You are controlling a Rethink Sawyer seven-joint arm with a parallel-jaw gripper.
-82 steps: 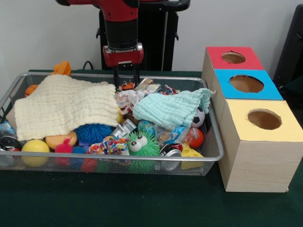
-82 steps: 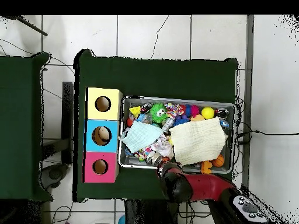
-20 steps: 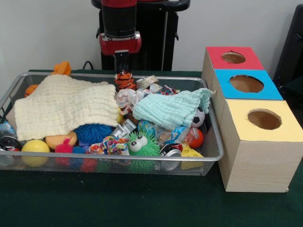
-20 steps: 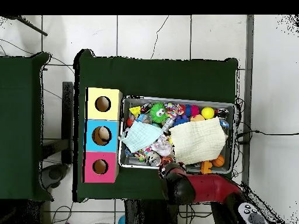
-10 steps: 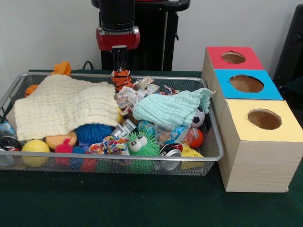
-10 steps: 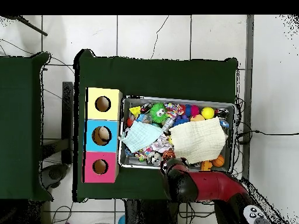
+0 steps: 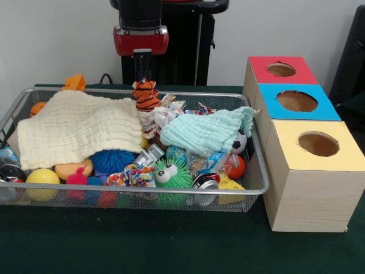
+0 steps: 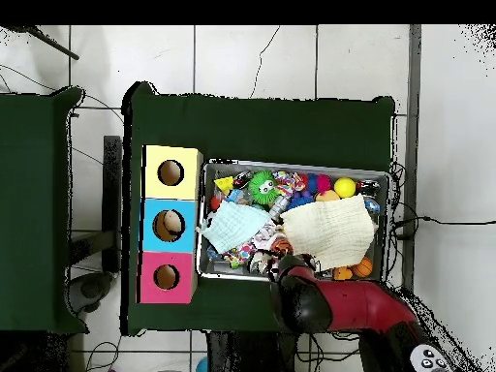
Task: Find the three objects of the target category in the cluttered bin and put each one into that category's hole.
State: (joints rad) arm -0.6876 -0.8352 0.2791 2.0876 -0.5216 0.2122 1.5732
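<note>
The silver wire mesh bin (image 7: 258,188) lies on the green table, full of toys and two cloths; it also shows in the overhead view (image 8: 378,177). My gripper (image 7: 143,76) hangs over the bin's far side, shut on a small orange tiger toy (image 7: 146,95) and holding it above the clutter. In the overhead view my arm (image 8: 320,305) covers the gripper and part of the tiger. The red-surrounded hole (image 7: 281,69) is the farthest of three in the pale wooden box at the right; it also shows in the overhead view (image 8: 166,277).
A cream cloth (image 7: 77,127) and a mint cloth (image 7: 205,130) cover much of the bin. A green googly-eyed ball (image 7: 169,174), blue spiky ball (image 7: 110,160) and yellow ball (image 7: 42,177) lie near the front. Blue-surrounded (image 7: 296,101) and yellow-surrounded (image 7: 318,144) holes are nearer.
My gripper closed on the orange tiger toy at the bin's far side and has lifted it up out of the clutter, rising steadily.
</note>
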